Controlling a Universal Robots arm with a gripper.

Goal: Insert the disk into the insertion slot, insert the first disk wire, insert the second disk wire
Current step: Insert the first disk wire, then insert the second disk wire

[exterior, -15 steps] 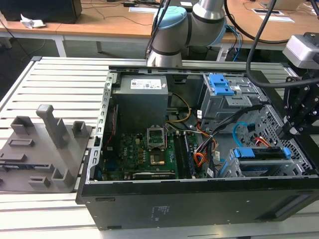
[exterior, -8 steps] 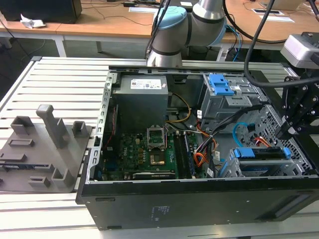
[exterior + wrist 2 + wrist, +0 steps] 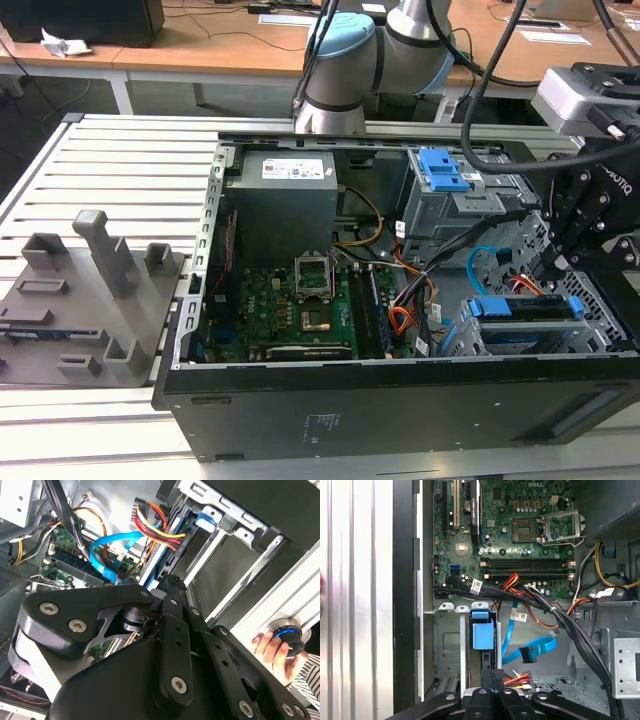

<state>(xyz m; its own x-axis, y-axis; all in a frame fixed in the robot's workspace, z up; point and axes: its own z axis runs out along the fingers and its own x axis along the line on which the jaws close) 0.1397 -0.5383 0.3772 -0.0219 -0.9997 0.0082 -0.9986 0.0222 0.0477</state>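
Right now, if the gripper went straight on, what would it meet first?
Probably the disk, its blue bracket directly ahead of the gripper in the first wrist view; depth is unclear.

disk (image 3: 525,308): blue-framed, seated in cage | insertion slot (image 3: 603,312): perforated silver-grey bay | second disk wire (image 3: 542,645): light-blue loop, dark plug apart from disk

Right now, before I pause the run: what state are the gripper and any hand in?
Gripper: fingers closed, by the disk; whether they pinch anything cannot be told.
Person's hand: gripping a blue-ringed knob.
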